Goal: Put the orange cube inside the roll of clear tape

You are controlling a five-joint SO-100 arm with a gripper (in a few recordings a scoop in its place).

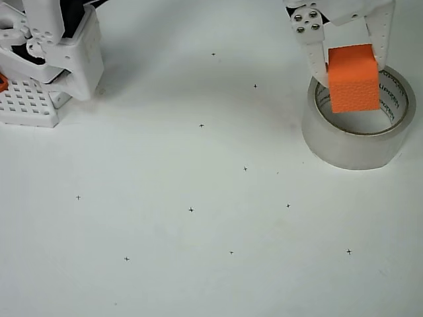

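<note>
Overhead view: white gripper (pixel 351 63) at top right pinches the orange cube (pixel 353 79) between its fingers, held over the hole of the roll of clear tape (pixel 357 146), which lies flat on the white table (pixel 198 264).
</note>
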